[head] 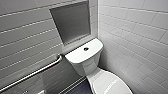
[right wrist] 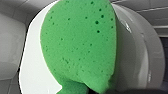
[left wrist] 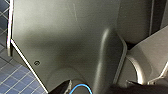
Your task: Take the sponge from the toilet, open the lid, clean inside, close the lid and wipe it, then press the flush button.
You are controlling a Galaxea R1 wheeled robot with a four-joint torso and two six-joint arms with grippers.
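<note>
One green sponge is in the right hand, poised over the closed lid.
The hand seems to pinch the sponge's near end. The sponge points away from the hand, its long axis along the lid's oval, so the right arm is nearer the work. The right wrist view gives this close up, while the head view gives the flush button on the tank, beyond the lid's far end.

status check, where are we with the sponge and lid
right gripper holding the sponge, left gripper unclear. sponge close over the lid, lid shut. nothing seen in the way.
</note>
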